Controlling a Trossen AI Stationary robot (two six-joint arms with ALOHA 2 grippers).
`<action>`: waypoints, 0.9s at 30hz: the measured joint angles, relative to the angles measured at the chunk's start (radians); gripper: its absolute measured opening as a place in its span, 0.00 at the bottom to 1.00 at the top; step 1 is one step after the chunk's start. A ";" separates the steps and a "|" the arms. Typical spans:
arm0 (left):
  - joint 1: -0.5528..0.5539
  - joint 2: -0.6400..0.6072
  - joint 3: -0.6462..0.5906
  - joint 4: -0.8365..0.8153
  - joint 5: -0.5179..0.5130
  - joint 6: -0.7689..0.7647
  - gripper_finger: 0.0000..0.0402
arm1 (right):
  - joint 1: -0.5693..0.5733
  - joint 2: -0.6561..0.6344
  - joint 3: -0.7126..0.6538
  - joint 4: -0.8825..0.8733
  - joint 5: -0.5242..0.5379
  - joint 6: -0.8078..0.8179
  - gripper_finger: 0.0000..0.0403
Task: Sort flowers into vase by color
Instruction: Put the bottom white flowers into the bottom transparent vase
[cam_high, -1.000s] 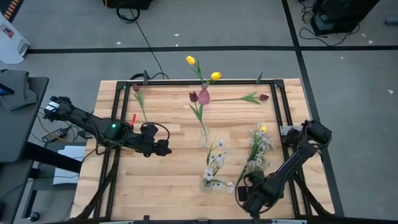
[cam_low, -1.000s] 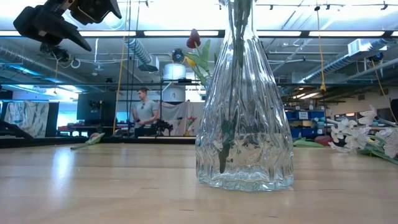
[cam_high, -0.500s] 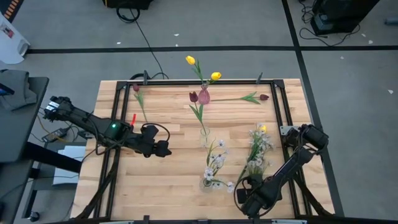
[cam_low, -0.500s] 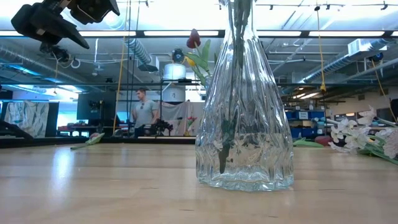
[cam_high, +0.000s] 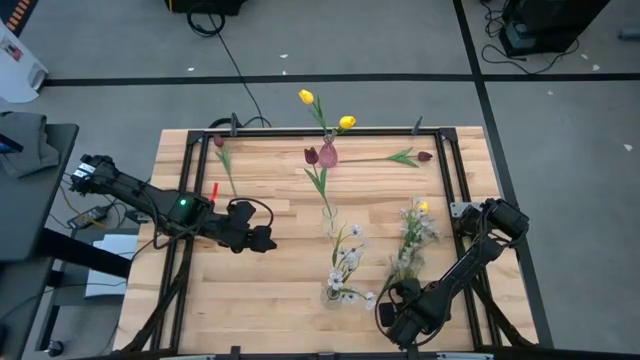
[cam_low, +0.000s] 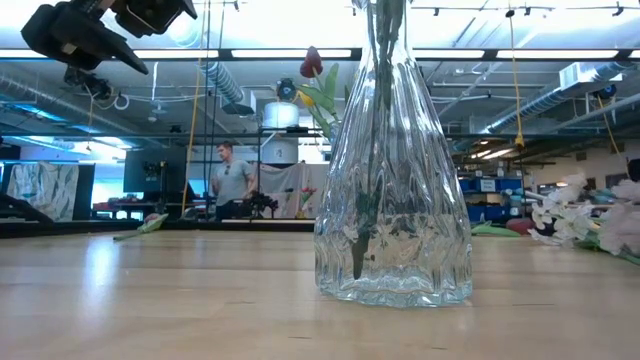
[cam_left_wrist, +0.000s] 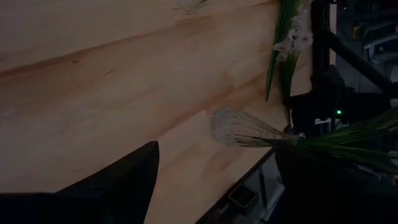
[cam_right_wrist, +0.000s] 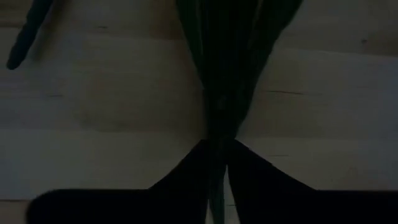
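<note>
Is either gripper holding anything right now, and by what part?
The right gripper pinches the white flower spray low on its green stem. The left gripper is open, holding nothing.

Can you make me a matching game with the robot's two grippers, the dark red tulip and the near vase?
Things:
1. left gripper
2. right gripper
3. maroon tulip
4. near vase

States or places:
A. holds white blossoms
B. open, holding nothing
C. closed on the white spray by its stem
D. lying flat near the table's far right corner

Pairs: 1-B, 2-C, 3-D, 4-A
</note>
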 joint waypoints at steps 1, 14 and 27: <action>0.000 0.000 0.000 -0.001 0.000 0.000 0.81 | 0.000 0.000 0.000 0.000 0.000 0.000 0.13; 0.000 0.000 0.000 -0.001 0.000 0.001 0.81 | 0.001 -0.011 0.003 -0.008 0.035 -0.026 0.01; 0.000 0.000 0.000 0.016 -0.017 0.027 0.81 | -0.005 -0.265 0.003 -0.289 0.107 -0.035 0.01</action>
